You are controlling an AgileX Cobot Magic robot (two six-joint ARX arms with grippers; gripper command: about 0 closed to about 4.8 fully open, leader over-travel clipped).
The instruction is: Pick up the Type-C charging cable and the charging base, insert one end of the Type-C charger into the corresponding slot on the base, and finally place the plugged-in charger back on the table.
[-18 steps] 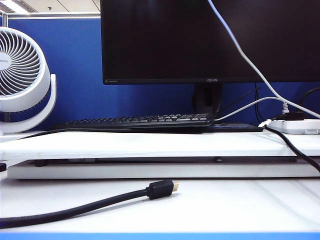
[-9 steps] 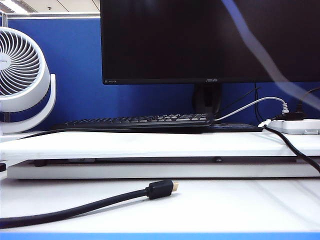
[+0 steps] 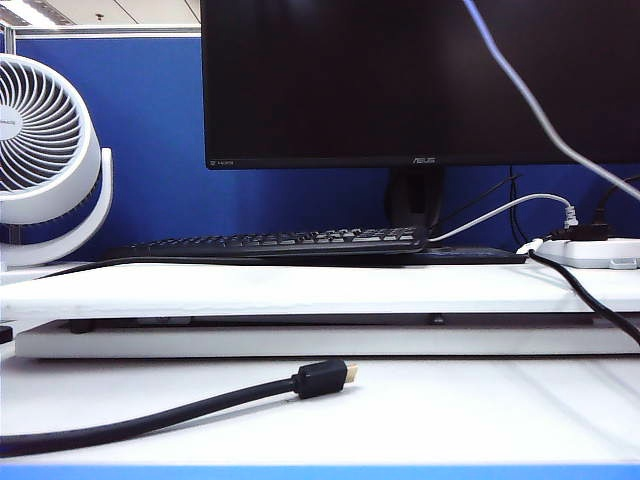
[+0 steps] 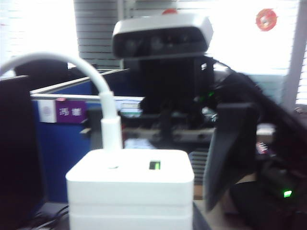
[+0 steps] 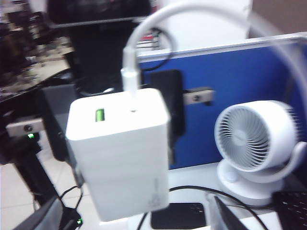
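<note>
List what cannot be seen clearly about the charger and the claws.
- Left claw holding the charging base: absent from left wrist view; base mostly hides it in right wrist view.
- Right claw, open near the base: only blurred tips at the edge of right wrist view; base partly hides it in left wrist view.
- Exterior view: claws and base out of frame; only the Type-C charging cable shows.

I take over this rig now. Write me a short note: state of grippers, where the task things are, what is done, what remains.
Left gripper: partly visible behind the base; the charging base sits right before its wrist camera, apparently held.
Right gripper: open, off the base; its fingers show.
Type-C charging cable: hangs in the air before the monitor; its plug sits in the base.
Done: cable inserted.
Left: set the plugged-in charger on the table.
</note>
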